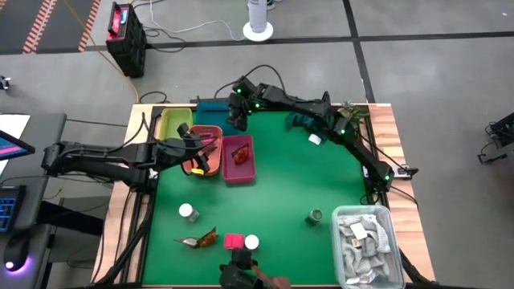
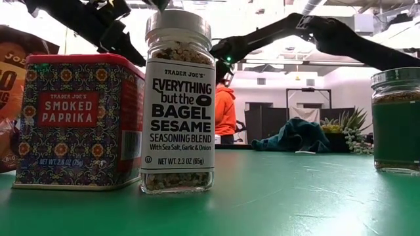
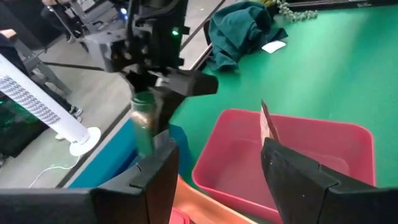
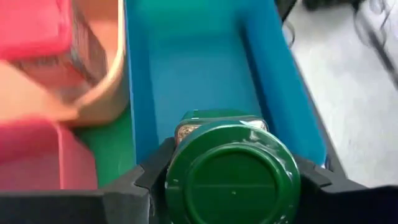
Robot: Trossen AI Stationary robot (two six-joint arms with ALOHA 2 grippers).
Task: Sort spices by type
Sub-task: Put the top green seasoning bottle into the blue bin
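My right gripper (image 1: 237,111) reaches over the blue bin (image 1: 210,112) at the table's far left and is shut on a green-topped jar (image 4: 231,180). The left wrist view also shows this jar (image 3: 143,127). My left gripper (image 3: 217,180) is open and holds nothing. It hovers over the salmon bin (image 1: 202,152), beside the pink bin (image 3: 292,143), where a reddish-brown sachet (image 3: 268,124) stands on edge. Near the front edge stand two white-topped jars (image 1: 187,212) (image 1: 251,242), a sachet (image 1: 201,238), a pink block (image 1: 234,240) and another green-topped jar (image 1: 315,216). My right gripper pinches the green-topped jar between its two fingers at the lid end (image 4: 186,155), coming from above and pointing down. The jar hangs upright below the fingers (image 3: 163,93) over the blue bin floor (image 4: 186,68). My left finger hides its bottom in the left wrist view.
A yellow-green bin (image 1: 173,122) stands left of the blue one. A grey bin of pale packets (image 1: 365,245) sits at the near right corner. A dark green cloth (image 1: 301,122) and a small white item (image 1: 315,139) lie far right. The green mat's middle is bare.
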